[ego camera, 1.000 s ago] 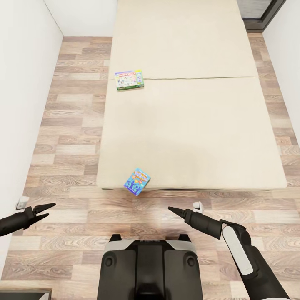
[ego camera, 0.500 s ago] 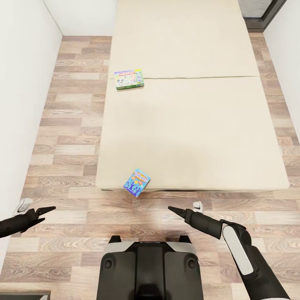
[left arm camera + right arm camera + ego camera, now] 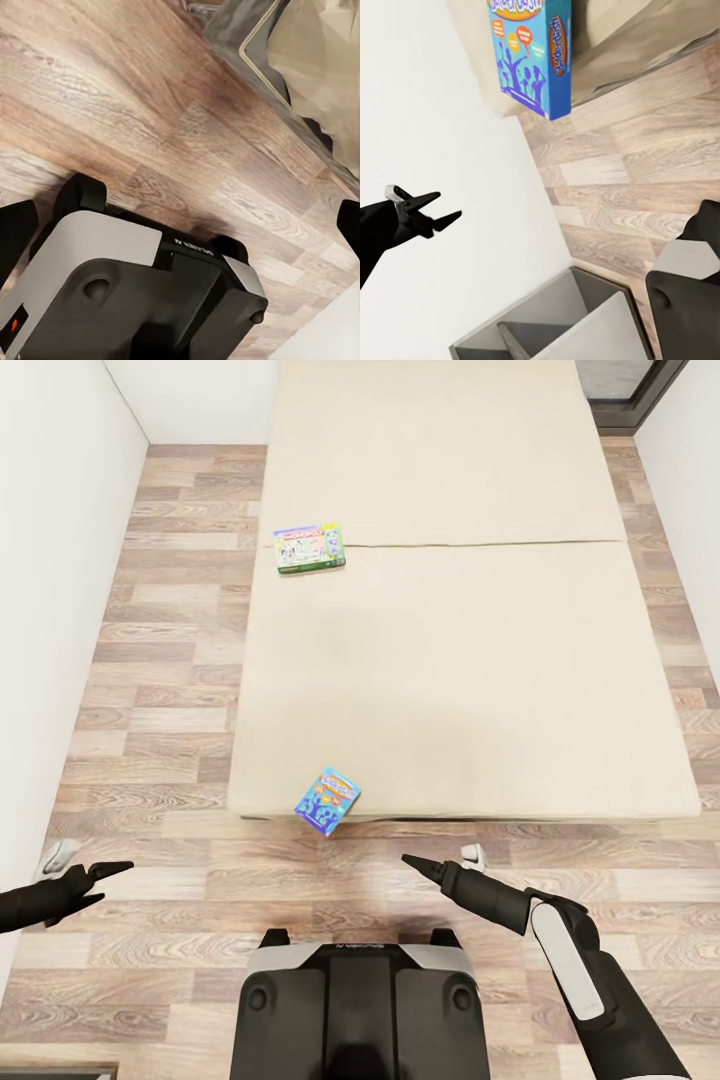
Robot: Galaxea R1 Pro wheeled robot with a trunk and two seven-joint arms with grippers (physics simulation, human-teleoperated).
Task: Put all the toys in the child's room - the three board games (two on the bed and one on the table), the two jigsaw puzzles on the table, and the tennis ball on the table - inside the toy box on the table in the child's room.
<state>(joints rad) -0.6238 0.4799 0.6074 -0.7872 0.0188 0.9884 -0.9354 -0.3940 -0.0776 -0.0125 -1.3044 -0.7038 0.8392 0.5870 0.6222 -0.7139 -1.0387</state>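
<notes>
Two board games lie on the beige bed (image 3: 470,660). The green-edged Monopoly box (image 3: 310,549) rests flat near the mattress's far left side. A blue box (image 3: 328,798) (image 3: 529,56) hangs partly over the near edge. My right gripper (image 3: 405,858) is open above the floor, a short way in front of the blue box and to its right. Low at the left, by the wall, my left gripper (image 3: 115,880) (image 3: 446,208) stands open and holds nothing. The table, toy box, jigsaw puzzles and tennis ball are out of view.
My own grey base (image 3: 355,1010) (image 3: 127,300) stands on the wood-plank floor (image 3: 170,660) before the bed. White walls (image 3: 50,560) close in on the left and right. Small white parts (image 3: 472,852) sit on my grippers' wrists. A grey compartmented cabinet (image 3: 547,322) is nearby.
The left gripper has sunk a little lower and its fingers still stand wide apart. The whole view has crept slightly; the boxes and the right gripper have not moved.
</notes>
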